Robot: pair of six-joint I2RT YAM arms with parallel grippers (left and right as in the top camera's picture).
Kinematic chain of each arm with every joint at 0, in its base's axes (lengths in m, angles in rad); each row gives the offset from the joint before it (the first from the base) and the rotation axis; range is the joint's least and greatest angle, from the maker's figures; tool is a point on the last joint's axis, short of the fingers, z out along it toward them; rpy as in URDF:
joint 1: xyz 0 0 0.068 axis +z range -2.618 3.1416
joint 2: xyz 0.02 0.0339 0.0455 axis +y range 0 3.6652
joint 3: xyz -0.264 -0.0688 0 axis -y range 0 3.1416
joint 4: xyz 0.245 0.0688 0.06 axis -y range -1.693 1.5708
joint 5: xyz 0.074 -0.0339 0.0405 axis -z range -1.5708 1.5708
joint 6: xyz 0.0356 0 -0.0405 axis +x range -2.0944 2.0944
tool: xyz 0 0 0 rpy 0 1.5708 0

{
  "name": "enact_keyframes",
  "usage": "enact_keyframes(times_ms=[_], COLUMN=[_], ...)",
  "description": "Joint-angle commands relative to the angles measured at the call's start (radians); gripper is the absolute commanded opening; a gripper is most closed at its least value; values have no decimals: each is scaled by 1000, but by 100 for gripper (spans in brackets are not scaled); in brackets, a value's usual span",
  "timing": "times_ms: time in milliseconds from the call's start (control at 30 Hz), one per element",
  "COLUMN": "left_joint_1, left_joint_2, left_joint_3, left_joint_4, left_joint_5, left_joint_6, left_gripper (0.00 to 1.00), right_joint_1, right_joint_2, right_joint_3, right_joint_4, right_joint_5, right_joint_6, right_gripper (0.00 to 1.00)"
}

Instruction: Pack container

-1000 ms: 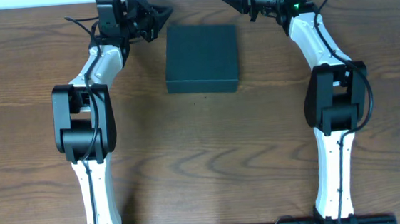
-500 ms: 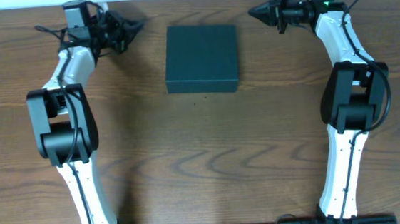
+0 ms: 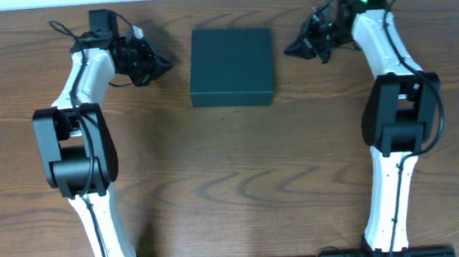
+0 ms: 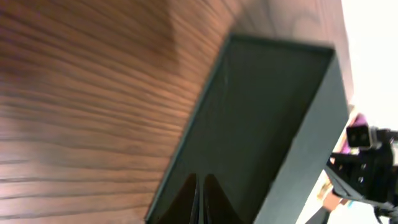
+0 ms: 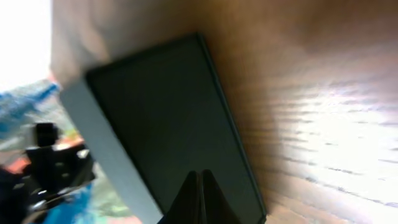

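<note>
Dark teal container [image 3: 231, 66] x1; L gripper [image 3: 165, 65], R gripper [image 3: 290, 49]: 2, both closed, empty.

White arm links [image 3: 106, 228], black joint housings [image 3: 75, 153], black cables [image 3: 62, 33], green light [image 3: 362, 3]

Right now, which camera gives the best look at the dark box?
Overhead: the container shows whole, lid shut, all four edges clear. The left wrist view shows it slanted and cropped at the bottom; the right wrist view is similar but blurred.

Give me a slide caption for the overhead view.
Closed dark container on a wooden table, flanked by the shut left gripper and shut right gripper, neither touching it.
</note>
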Motion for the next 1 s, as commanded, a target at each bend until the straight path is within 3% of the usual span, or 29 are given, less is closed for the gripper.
enact_keyframes(times_ms=[0,533,967], left_joint_1=[-24,-139,-148], left_joint_2=[-21,-21,-21], left_joint_3=[-6,-57,-57], left_joint_4=[-6,-165,-327], left_joint_5=[-25,33,32], left_joint_6=[70,150,222], left_gripper=[6,6,6], right_joint_1=[41,97,127], right_joint_2=[-42,-42,-42], right_joint_3=[4,3,3], right_joint_4=[-7,-148,-309], right_joint_5=[56,48,65], right_joint_6=[-37,-76,-108], right_gripper=[1,1,2])
